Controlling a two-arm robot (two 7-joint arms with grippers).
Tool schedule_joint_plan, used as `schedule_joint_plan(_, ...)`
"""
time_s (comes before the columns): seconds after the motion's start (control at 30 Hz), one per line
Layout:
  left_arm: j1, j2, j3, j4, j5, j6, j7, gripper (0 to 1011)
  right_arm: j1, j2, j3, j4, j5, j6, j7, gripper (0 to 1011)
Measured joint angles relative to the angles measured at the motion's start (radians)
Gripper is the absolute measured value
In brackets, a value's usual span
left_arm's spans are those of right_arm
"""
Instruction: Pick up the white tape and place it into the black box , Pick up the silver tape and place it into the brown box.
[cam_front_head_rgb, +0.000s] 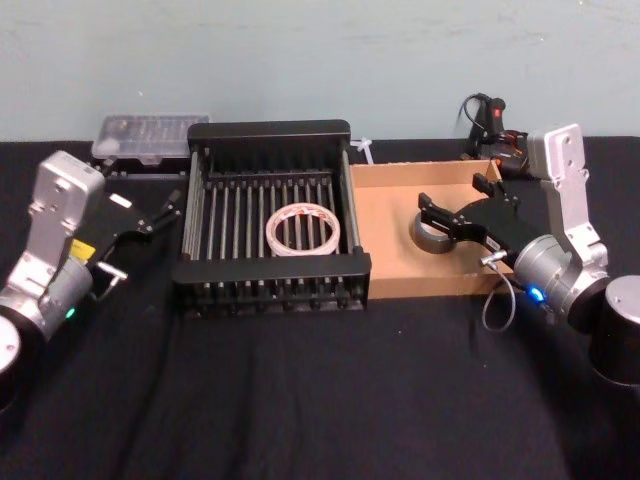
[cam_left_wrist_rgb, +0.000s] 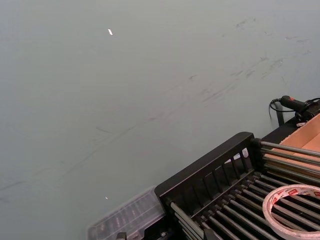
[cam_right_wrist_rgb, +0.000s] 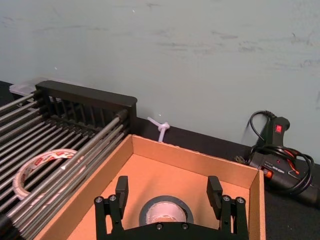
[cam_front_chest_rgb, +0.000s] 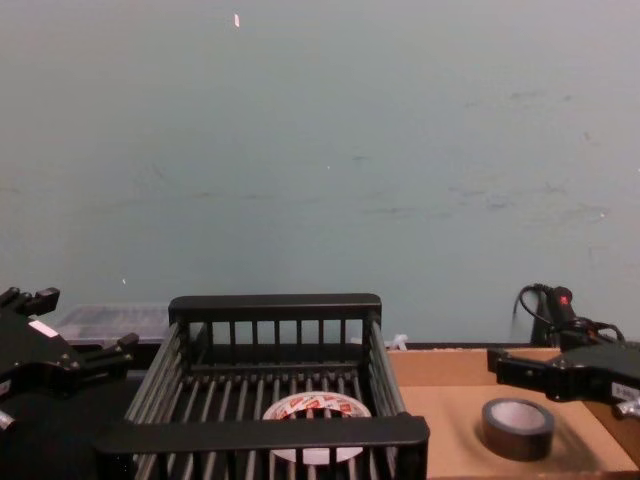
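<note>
Right gripper (cam_right_wrist_rgb: 169, 197): jaws spread wide, holding nothing, poised over the silver tape (cam_right_wrist_rgb: 165, 212), which lies flat on the floor of the brown box (cam_right_wrist_rgb: 190, 161). You see the roll between and just beyond the two fingers, not gripped.

Left gripper (cam_front_head_rgb: 160, 212): fingers apart, empty, hanging just outside the left wall of the black box (cam_front_head_rgb: 270, 131). The white tape (cam_front_head_rgb: 302, 229) lies flat on the crate's slats.

Handling, as a judgement: both rolls look light and stiff. The silver one is thick, so you could pinch it across its outer wall. The white one is thin and flat; take it rim-to-core. Both placements look complete.
</note>
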Motion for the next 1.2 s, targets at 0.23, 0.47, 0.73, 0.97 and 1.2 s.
schedule_joint_plan(0.23, 0.0, 0.0, 0.0, 0.0, 0.0, 0.0, 0.0, 1001, -0.045, 0.006, 0.003, -0.068, -0.019, -0.006, -0.01, 1002)
schedule_joint_plan(0.47, 0.0, 0.0, 0.0, 0.0, 0.0, 0.0, 0.0, 1001, -0.102, 0.013, 0.015, -0.14, -0.038, -0.015, -0.025, 1002)
schedule_joint_plan(0.73, 0.0, 0.0, 0.0, 0.0, 0.0, 0.0, 0.0, 1001, -0.178, 0.023, 0.03, -0.223, -0.074, -0.06, -0.047, 1002)
schedule_joint_plan(0.97, 0.0, 0.0, 0.0, 0.0, 0.0, 0.0, 0.0, 1001, -0.243, 0.027, 0.055, -0.277, -0.084, -0.088, -0.05, 1002)
schedule_joint_plan(1.2, 0.0, 0.0, 0.0, 0.0, 0.0, 0.0, 0.0, 1001, -0.297, 0.028, 0.078, -0.319, -0.084, -0.112, -0.046, 1002)
